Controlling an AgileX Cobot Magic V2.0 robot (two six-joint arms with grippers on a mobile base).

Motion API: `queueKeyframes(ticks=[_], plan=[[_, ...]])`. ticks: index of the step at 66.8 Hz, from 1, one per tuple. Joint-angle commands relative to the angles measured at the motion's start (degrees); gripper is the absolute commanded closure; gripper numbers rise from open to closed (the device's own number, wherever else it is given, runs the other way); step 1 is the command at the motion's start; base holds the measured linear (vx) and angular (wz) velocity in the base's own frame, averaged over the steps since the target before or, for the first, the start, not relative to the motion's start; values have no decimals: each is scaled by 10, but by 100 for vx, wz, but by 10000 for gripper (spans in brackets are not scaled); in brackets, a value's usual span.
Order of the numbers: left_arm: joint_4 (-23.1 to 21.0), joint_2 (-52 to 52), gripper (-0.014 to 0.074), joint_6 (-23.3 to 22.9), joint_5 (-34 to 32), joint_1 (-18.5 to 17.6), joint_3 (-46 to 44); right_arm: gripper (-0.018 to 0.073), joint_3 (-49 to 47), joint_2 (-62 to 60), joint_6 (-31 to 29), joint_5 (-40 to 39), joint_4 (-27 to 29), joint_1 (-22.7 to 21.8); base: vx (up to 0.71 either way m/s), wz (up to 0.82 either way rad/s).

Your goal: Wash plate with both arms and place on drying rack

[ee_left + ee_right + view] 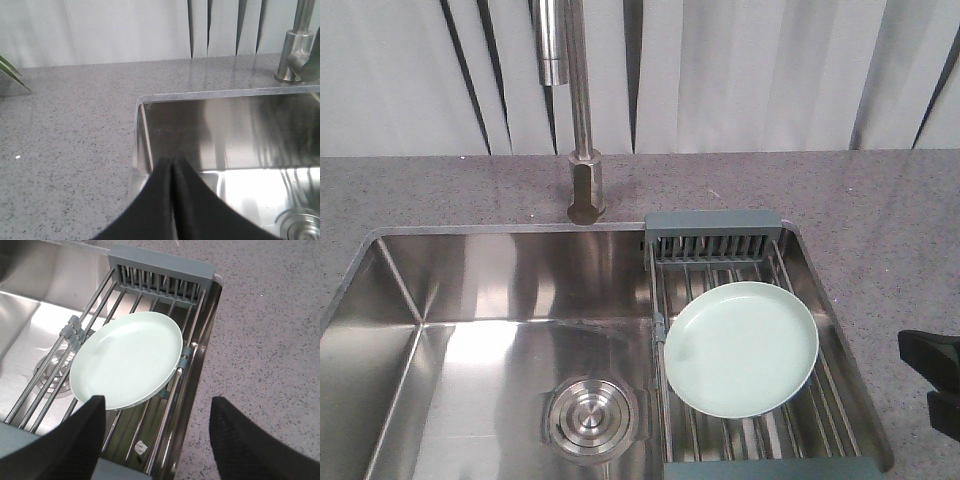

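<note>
Your right gripper (155, 437) has its jaws released and spread wide, nothing between them. The plate (127, 357) lies just ahead of the left jaw, resting flat on the wires of the drying rack (160, 277), which spans the right end of the sink (470, 300); the right jaw hangs over the speckled counter (270, 340). Your left gripper (172, 200) has its jaws clenched together on nothing, pointing at the sink's far-left corner, with the faucet (295, 50) far ahead to the right.
</note>
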Motion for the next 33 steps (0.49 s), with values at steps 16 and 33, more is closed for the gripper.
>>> queueKeyframes(ticks=[16,33], plan=[[0,-97,603,-10,-166,1,99,125,-14,0,-3,-29,0,-3,0,0],[-19,-110,603,-10,-169,43,104,125,-14,-1,-3,-28,0,-3,0,0]])
